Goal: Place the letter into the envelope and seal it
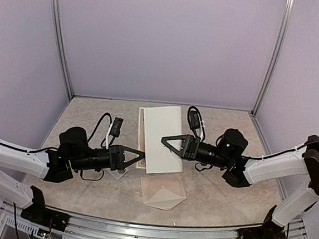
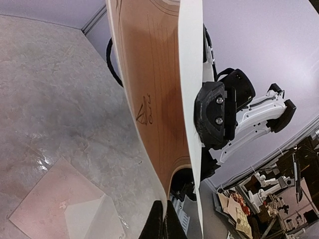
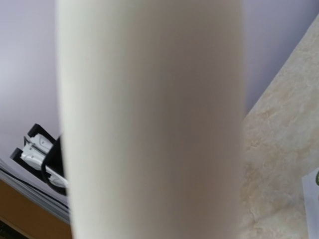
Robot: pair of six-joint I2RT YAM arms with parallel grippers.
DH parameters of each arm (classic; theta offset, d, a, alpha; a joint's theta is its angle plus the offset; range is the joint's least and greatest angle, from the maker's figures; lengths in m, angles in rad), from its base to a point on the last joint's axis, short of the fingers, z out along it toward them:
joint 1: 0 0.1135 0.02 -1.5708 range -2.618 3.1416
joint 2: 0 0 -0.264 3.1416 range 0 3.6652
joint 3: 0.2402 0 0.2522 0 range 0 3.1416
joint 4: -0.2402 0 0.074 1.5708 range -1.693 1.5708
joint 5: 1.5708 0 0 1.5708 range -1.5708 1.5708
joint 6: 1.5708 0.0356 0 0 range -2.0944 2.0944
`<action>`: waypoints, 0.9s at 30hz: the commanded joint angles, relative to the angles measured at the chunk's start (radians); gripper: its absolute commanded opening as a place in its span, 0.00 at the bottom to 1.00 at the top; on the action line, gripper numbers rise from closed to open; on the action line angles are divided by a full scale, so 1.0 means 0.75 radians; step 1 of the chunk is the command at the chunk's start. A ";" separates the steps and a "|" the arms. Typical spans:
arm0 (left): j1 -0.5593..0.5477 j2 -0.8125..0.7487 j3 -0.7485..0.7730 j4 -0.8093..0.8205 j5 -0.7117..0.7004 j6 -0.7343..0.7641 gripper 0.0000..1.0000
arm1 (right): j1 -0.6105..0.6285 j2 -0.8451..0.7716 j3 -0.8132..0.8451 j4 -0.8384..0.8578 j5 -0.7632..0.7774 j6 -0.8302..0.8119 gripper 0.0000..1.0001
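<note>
Right, overhead first: the thin cream paper letter with the dark ornamental border [image 1: 160, 139] is up off the marbled beige table [image 1: 225, 198] and bent over on itself, plain white back uppermost, with a sliver of border showing along its left side. The left gripper [image 1: 141, 154] is clamped hard on the near left edge, and the right gripper [image 1: 164, 141] presses the sheet from the opposite side. The small pale cream-pink paper envelope [image 1: 163, 191] lies flat just in front, between the arms, with no letter in it.

Over to the left wrist: the sheet rises steeply from the pinched black fingertips. Its printed cream face curves one way, the white back folds beside it, and the right gripper's pad presses that white fold. The envelope sits below on the table, a paler triangle showing.

Right wrist: blurred white paper fills the middle of the view, and its own fingers are hidden.

So this looks like the folding stage, early on. Inserting the letter and sealing the envelope are both left.
</note>
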 commanded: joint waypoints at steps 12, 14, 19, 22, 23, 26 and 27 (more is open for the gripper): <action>-0.054 0.067 -0.016 0.165 0.049 -0.040 0.00 | -0.006 0.009 0.024 0.038 0.029 0.025 0.31; -0.054 0.069 -0.018 0.168 0.049 -0.043 0.00 | -0.007 0.008 0.021 0.036 0.033 0.025 0.31; -0.059 0.076 -0.020 0.174 0.053 -0.048 0.00 | -0.006 0.012 0.030 0.033 0.034 0.023 0.30; -0.063 0.080 -0.020 0.177 0.055 -0.048 0.00 | -0.007 0.019 0.033 0.034 0.031 0.024 0.29; -0.063 0.081 -0.021 0.178 0.054 -0.048 0.00 | -0.006 0.020 0.032 0.034 0.031 0.026 0.28; -0.064 0.093 -0.024 0.194 0.063 -0.055 0.00 | -0.006 0.019 0.036 0.034 0.027 0.025 0.28; -0.064 0.097 -0.023 0.201 0.068 -0.057 0.00 | -0.006 0.017 0.041 0.032 0.023 0.022 0.29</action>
